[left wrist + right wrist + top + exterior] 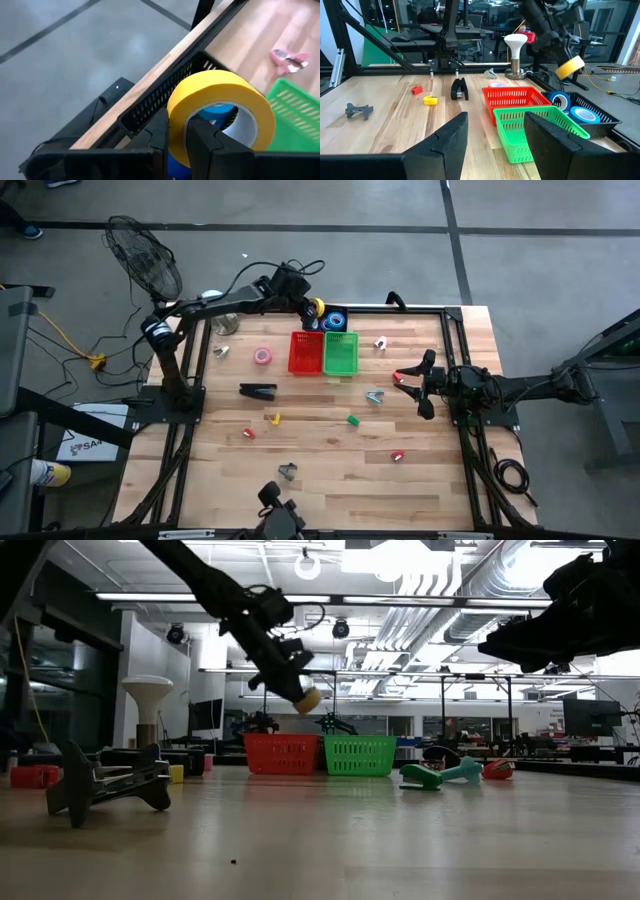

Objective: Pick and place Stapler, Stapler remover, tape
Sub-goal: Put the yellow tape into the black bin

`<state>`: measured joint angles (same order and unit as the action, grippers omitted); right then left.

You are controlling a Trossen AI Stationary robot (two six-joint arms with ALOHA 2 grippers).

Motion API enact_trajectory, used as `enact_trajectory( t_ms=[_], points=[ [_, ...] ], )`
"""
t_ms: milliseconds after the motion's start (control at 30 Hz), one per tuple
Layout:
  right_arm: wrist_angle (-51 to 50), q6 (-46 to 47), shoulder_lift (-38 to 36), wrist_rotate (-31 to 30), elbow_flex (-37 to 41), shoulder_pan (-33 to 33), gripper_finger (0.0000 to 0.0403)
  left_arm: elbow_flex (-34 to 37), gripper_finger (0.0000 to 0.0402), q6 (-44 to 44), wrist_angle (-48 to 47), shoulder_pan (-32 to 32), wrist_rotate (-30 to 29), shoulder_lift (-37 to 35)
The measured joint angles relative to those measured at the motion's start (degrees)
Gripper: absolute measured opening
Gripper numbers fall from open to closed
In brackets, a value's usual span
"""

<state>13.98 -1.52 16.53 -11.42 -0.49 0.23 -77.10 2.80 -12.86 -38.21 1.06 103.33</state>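
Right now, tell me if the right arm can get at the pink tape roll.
Probably not easily. The right gripper hangs open on the far side of the red basket and green basket, which stand between it and the pink tape roll.

Left arm (200, 305): slim black jointed links, a pale band showing near its elbow joint, a thin black cable looping beside its wrist.
Right arm (520, 385): matching matte-black segments, bulkier dark housings sitting at each joint.
Left gripper (177, 145): two flat black angular fingers.
Right gripper (495, 137): two broad, wedge-shaped black fingers (450, 137), edges catching light.
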Motion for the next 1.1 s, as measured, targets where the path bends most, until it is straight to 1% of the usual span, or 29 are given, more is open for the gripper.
enact_trajectory(
  t_ms=[200,367,567,700,833,1100],
  points=[
    [-0.01,0.0,0.0,0.01,0.0,-0.02,0.0185,0.02,0.0035,-2.15,3.25,-0.46,0.61,2.06],
    [0.0,-0.02,0.0,0.0,0.02,-0.02,0.0185,0.01,0.0035,-6.0,3.94,-0.42,1.1,2.96],
    [0.0,0.0,0.0,0.01,0.02,-0.01,0.0185,-0.02,0.0035,-13.02,5.63,-0.24,1.33,4.71],
    [0.0,-0.01,0.0,0.01,0.02,-0.01,0.0185,-0.02,0.0035,-16.43,6.36,0.01,0.03,4.72],
    [0.0,0.0,0.0,0.02,0.0,-0.02,0.0185,-0.02,0.0038,-17.3,7.56,0.0,0.63,4.72],
    [0.0,0.0,0.0,0.02,0.0,0.0,0.0185,-0.02,0.0047,-26.04,8.17,0.13,0.96,4.72]
  ],
)
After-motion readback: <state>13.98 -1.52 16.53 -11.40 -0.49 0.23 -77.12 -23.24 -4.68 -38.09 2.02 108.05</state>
